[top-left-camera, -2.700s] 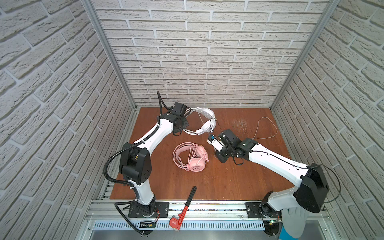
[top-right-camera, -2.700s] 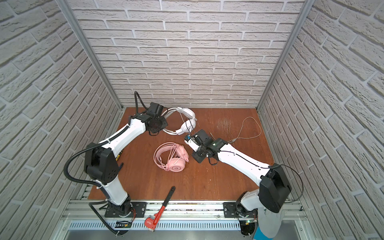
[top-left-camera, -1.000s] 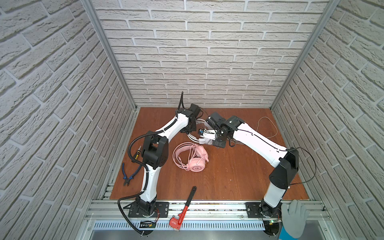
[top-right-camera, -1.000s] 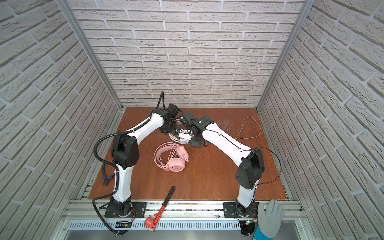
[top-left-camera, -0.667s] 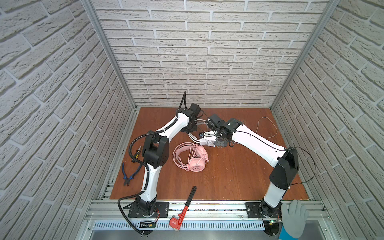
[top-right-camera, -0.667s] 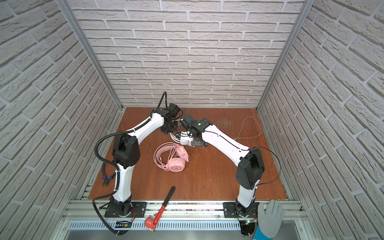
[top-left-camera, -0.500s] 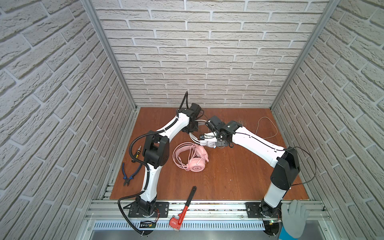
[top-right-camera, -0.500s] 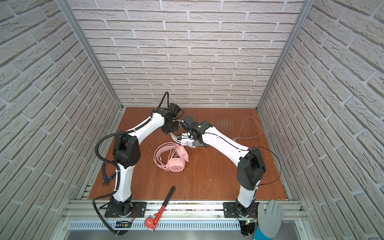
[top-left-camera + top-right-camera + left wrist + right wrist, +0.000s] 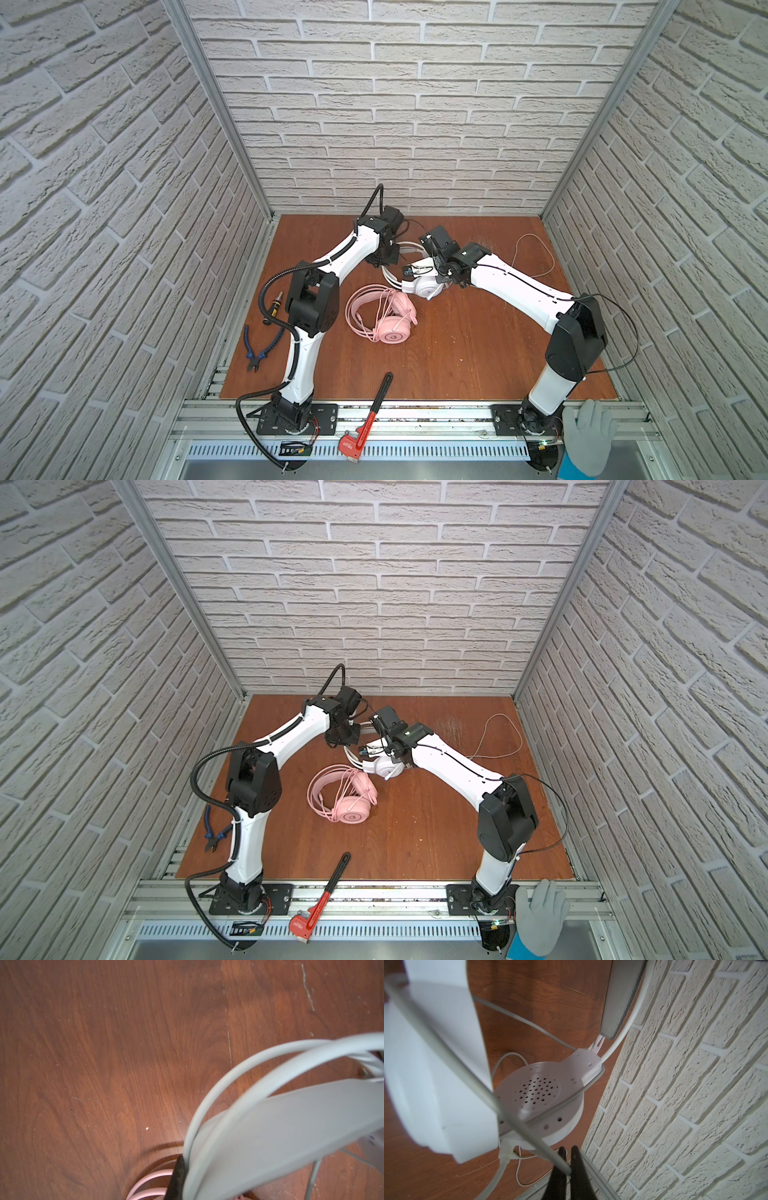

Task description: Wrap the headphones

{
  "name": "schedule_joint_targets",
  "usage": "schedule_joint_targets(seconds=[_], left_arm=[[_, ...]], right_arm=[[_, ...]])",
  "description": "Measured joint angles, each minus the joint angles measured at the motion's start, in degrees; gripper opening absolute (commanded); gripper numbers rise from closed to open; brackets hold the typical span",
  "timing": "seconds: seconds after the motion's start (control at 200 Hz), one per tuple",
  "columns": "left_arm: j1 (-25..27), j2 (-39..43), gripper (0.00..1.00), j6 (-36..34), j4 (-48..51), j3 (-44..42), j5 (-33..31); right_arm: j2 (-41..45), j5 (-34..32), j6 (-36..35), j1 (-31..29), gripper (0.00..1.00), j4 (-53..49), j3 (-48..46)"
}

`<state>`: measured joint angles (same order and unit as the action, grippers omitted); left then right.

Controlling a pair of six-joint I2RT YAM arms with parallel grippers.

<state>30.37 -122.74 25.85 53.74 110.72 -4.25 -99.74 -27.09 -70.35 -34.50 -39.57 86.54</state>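
The white headphones (image 9: pixel 424 286) (image 9: pixel 384 766) sit at the back middle of the table, between both grippers. My left gripper (image 9: pixel 386 259) (image 9: pixel 182 1182) is shut on their headband (image 9: pixel 291 1126); only one black finger (image 9: pixel 176 1180) shows. My right gripper (image 9: pixel 415 270) (image 9: pixel 568 1167) is shut on their thin grey cable (image 9: pixel 519 1124), which runs taut across the perforated earcup (image 9: pixel 542 1093). The rest of the cable (image 9: pixel 536 257) loops loosely at the back right. In front, the pink headphones (image 9: pixel 384 316) (image 9: pixel 347 796) lie flat with their cable coiled over them.
A red-and-black pipe wrench (image 9: pixel 370 415) lies across the table's front edge. Blue-handled pliers (image 9: pixel 257 353) lie near the left edge beside the left arm. A gloved hand (image 9: pixel 586 440) rests on the front rail at the right. Brick walls close in three sides.
The right arm swung from the table's middle up to the white headphones at the back, carrying the cable, then eased slightly right. The left gripper kept hold of the headband and moved right and down.
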Motion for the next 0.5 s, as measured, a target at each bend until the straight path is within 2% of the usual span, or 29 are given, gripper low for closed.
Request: schedule_joint_targets(seconds=[0.195, 0.39, 0.5], left_arm=[[0.2, 0.0, 0.0, -1.7, -0.3, 0.6, 1.9], [0.6, 0.0, 0.0, -3.2, -0.6, 0.6, 3.3], [1.0, 0.0, 0.0, -3.6, -0.9, 0.7, 3.5]], right_arm=[[0.0, 1.8, -3.6, 2.0, 0.06, 3.0, -0.2], [-1.6, 6.4, -4.1, 3.9, 0.08, 3.8, 1.7], [-4.1, 8.3, -3.5, 4.6, 0.13, 3.4, 5.1]])
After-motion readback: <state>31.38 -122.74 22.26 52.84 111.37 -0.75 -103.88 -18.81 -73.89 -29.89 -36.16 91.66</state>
